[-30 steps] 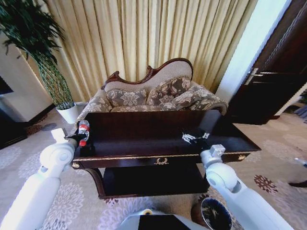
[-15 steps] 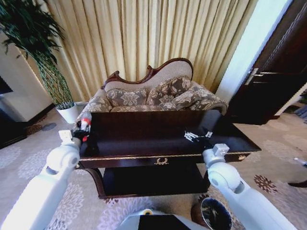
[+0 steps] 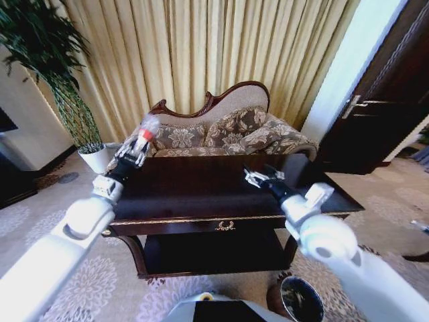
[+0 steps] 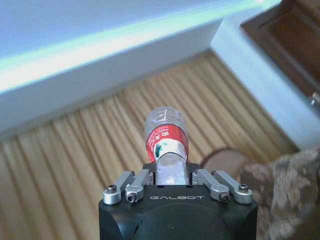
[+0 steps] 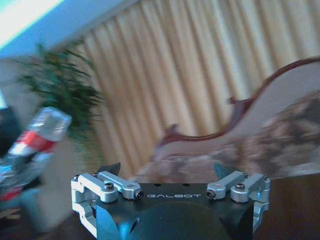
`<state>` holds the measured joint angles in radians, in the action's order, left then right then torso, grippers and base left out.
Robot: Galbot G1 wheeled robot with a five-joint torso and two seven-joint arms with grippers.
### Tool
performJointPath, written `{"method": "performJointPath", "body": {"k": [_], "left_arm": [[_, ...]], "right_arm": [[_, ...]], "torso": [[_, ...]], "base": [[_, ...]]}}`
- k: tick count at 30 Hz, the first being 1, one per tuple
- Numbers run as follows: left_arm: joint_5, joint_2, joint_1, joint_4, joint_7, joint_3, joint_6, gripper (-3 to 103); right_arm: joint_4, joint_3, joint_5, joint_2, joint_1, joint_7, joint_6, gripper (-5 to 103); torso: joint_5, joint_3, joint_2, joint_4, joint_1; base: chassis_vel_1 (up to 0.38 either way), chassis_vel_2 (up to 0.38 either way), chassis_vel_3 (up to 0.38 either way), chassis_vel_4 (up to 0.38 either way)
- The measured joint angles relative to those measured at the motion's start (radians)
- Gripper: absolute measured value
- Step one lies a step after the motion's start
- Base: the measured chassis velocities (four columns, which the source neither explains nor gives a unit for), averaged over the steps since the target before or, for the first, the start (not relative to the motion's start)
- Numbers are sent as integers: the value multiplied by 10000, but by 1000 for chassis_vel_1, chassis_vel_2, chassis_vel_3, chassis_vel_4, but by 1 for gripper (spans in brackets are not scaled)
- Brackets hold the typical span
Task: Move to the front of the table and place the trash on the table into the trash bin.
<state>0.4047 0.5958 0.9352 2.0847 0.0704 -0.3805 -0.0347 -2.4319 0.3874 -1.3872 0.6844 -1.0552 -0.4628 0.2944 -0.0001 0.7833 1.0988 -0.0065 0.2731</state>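
My left gripper (image 3: 137, 151) is shut on the trash, a clear plastic bottle (image 3: 144, 133) with a red label, and holds it in the air over the far left corner of the table (image 3: 201, 191). In the left wrist view the bottle (image 4: 166, 134) sticks out from between the fingers, base first. My right gripper (image 3: 258, 178) hovers open over the right half of the table with nothing in it. The right wrist view shows its fingers (image 5: 112, 169) spread wide and the bottle (image 5: 37, 135) off to one side. The trash bin (image 3: 301, 300) stands on the carpet by my right side.
A carved floral sofa (image 3: 214, 134) sits right behind the table, before the curtains. A white plant pot (image 3: 96, 159) stands at the far left and a dark door (image 3: 382, 114) at the right. The table has a lower shelf (image 3: 214, 251).
The left arm has lifted the bottle up and away from me, off the table's left edge. The right arm has risen off the table and swung a little left.
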Motion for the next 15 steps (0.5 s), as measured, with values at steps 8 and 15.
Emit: {"method": "performJointPath", "body": {"k": [8,15], "left_arm": [[480,-113,-3334,-1320,-161,2713,348,28],[536,878,-5399,-1869,-28,4665,11,28]], "right_arm": [[990,-270,-1173,-610,1459,671,86,100],[2443,-813,-1776,-1060,3539,772,150,100]], "torso": [[3,1,-1,-8,1],[1,2,-1,-3,1]], "base": [[0,0,0,0],[0,0,0,0]]}}
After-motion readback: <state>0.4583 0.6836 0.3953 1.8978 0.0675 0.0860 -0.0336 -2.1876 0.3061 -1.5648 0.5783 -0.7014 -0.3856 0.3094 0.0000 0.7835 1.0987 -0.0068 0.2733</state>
